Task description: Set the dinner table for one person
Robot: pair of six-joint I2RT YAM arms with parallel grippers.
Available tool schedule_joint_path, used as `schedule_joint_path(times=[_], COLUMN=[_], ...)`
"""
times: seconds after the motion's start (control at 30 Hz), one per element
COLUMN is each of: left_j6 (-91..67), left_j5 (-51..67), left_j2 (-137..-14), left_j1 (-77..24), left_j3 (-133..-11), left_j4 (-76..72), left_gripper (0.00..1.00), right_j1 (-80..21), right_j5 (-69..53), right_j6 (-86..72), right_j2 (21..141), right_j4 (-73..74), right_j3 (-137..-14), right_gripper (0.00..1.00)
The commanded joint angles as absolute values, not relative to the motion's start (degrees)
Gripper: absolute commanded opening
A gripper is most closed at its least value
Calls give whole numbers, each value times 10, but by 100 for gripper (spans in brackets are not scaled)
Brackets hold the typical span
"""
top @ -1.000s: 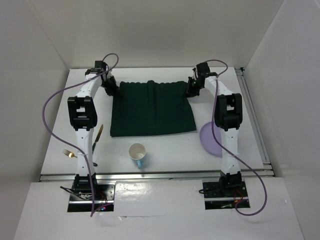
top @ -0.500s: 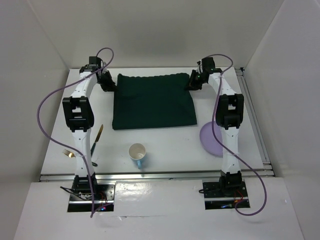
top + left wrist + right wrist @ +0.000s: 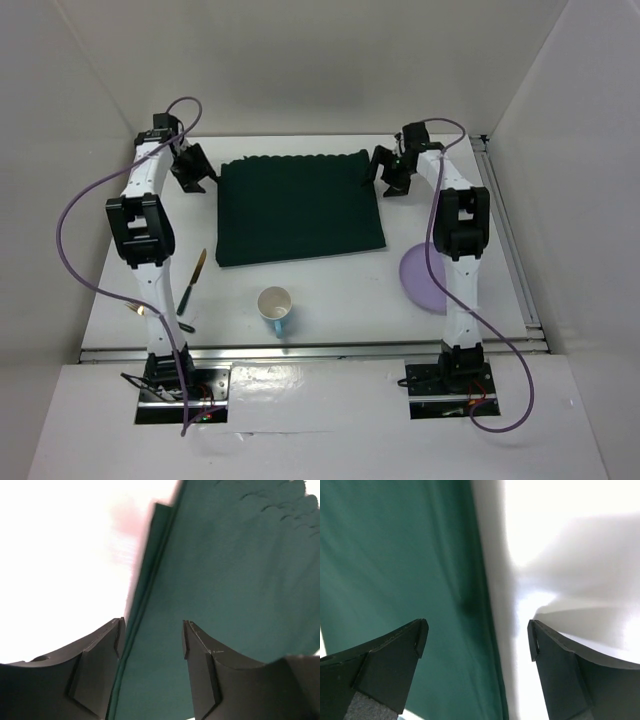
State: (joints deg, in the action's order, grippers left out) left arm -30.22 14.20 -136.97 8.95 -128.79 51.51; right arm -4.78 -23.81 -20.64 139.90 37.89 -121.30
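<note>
Between the spread fingers (image 3: 200, 670) of the left gripper (image 3: 152, 635), which pinch nothing, runs the left edge of the dark green cloth (image 3: 240, 580), its stacked layers showing as a narrow strip along that edge. The right gripper (image 3: 477, 635) is likewise parted wide and empty, and the cloth's right edge passes under the gap between its fingers (image 3: 385, 660). Whether either set of fingertips touches the surface below cannot be told. Seen from above, the left gripper stands just outside the cloth's far left corner and the right gripper just outside its far right corner, each arm reaching from its base past one side of the cloth. The cloth lies flat and oblong, wider than it is deep, its far edge slightly scalloped, on the dinner table (image 3: 340, 290), the white top that extends beyond the cloth on all four sides. Near the cloth's near edge, and apart from it, a white and blue cup (image 3: 276, 308) stands upright. Off the cloth's near right corner rests a lilac plate (image 3: 416, 272), partly hidden by the right arm. Off the cloth's near left corner lies a knife (image 3: 194, 280), its pale blade pointing toward the cloth, and farther left a gold fork (image 3: 134, 308) shows in part beside the left arm.
</note>
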Motion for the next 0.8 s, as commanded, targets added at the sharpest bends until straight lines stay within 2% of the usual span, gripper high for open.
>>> schedule_joint_path(times=[0.0,0.07,0.17,0.2,0.23,0.27,0.3,0.4,0.43,0.57,0.77], left_j6=[-291,-286,-270,-270,-270,-279,-286,-317,-325,-332,-338], left_j5=[113,113,113,113,120,120,120,102,102,91,63], left_j2=[-1281,-1232,-1160,-1146,-1133,-1109,-1098,-1064,-1058,-1050,-1111], left_j1=[88,82,48,38,28,19,5,-8,-8,-8,-18], left_j3=[-1227,-1138,-1038,-1012,-985,-960,-908,-815,-796,-739,-726], left_j4=[517,497,482,476,469,459,452,421,415,388,382], left_gripper=[66,63,46,33,13,5,0,0,0,0,0], right_j1=[-54,-60,-76,-90,-101,-112,-128,-151,-151,-157,-150], right_j5=[-209,-204,-219,-219,-219,-213,-213,-205,-205,-218,-181], right_j6=[-194,-194,-194,-194,-194,-194,-199,-216,-223,-254,-317], right_j2=[1301,1255,1217,1198,1189,1183,1176,1157,1148,1125,1120], right_j4=[395,375,345,345,345,336,329,308,301,258,258], right_j3=[-1161,-1107,-1051,-1019,-1001,-985,-949,-873,-853,-758,-700], right_gripper=[92,89,70,62,53,36,28,9,7,5,0])
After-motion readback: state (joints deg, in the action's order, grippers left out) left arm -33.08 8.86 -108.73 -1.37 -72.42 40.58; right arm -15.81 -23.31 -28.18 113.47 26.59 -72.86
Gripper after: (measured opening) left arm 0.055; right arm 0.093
